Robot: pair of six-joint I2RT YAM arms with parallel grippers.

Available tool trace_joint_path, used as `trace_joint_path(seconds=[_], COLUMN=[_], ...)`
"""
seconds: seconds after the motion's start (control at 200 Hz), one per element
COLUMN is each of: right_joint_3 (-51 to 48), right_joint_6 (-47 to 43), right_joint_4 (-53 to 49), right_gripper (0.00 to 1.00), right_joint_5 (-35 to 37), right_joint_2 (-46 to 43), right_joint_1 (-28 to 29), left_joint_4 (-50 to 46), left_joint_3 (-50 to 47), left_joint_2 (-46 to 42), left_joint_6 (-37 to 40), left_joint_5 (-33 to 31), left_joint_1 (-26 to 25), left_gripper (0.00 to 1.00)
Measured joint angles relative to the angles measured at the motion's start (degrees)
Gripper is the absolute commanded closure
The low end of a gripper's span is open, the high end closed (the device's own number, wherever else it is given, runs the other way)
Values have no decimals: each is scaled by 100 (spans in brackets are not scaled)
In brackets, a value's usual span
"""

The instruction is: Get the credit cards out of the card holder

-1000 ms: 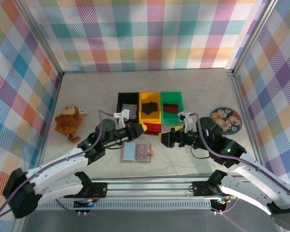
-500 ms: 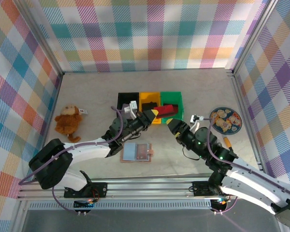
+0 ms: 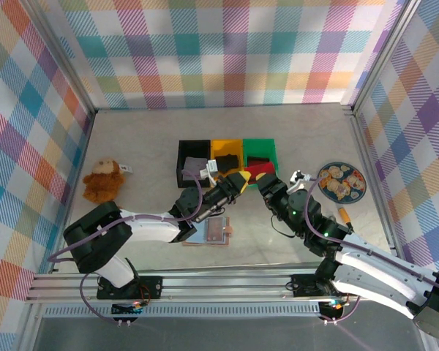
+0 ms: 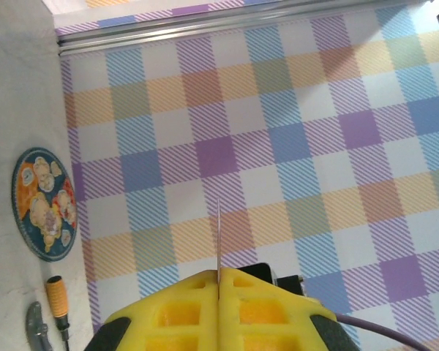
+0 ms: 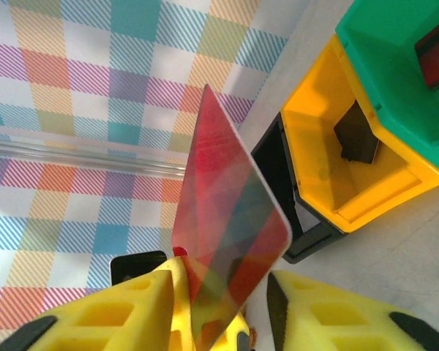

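Brown and furry, a toy monkey (image 3: 104,183) is sitting at the far left of the table (image 3: 132,139), well apart from everything else. The left arm (image 3: 150,223) is stretching high above the table from its base at the near edge toward the middle. Its forearm is passing over part of the card holder (image 3: 218,232), which is lying open and flat just in front of the bins.

The left gripper (image 3: 243,178) is pointing right with its wrist rolled onto its side. Its jaws are pressing together on a red card (image 3: 257,170), which is showing edge-on as a thin line (image 4: 218,241) rising from the yellow fingertips (image 4: 197,292).

Behind it, a black bin (image 3: 192,162), a yellow bin (image 3: 225,150) and a green bin (image 3: 262,152) are standing in a row.

The right arm (image 3: 351,252) is bending in from the near right and reaching left. This is bringing the right gripper (image 3: 267,184) almost tip to tip with the left one. Its jaws are standing apart around the card (image 5: 227,219): one finger (image 5: 154,300) is touching the card's face, and the other (image 5: 314,314) is leaving a gap.

A patterned plate (image 3: 342,181) is lying near the right wall, with an orange-handled tool (image 3: 344,213) just in front of it.
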Motion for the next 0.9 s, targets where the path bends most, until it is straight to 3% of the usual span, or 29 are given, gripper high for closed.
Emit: trace_joint_path(seconds=[0.235, 0.42, 0.56, 0.595, 0.8, 0.905], right_joint_3=[-2, -2, -2, -2, -2, 0], right_joint_6=[-74, -151, -160, -146, -216, -208], right_joint_4=[107, 175, 201, 221, 184, 0], right_gripper=[77, 81, 100, 100, 100, 100], right_joint_5=[107, 131, 149, 157, 262, 442], right_joint_2=[22, 37, 68, 68, 68, 20], right_joint_1=[0, 0, 0, 2, 4, 4], left_joint_4=[190, 271, 291, 297, 297, 142], left_joint_3=[0, 0, 0, 0, 11, 13], left_joint_2=[197, 199, 199, 210, 214, 122], left_joint_6=[-155, -203, -223, -236, -216, -144], left_joint_5=[-107, -151, -184, -195, -122, 11], left_joint_1=[-37, -39, -39, -39, -35, 70], left_gripper=[100, 100, 100, 100, 46, 31])
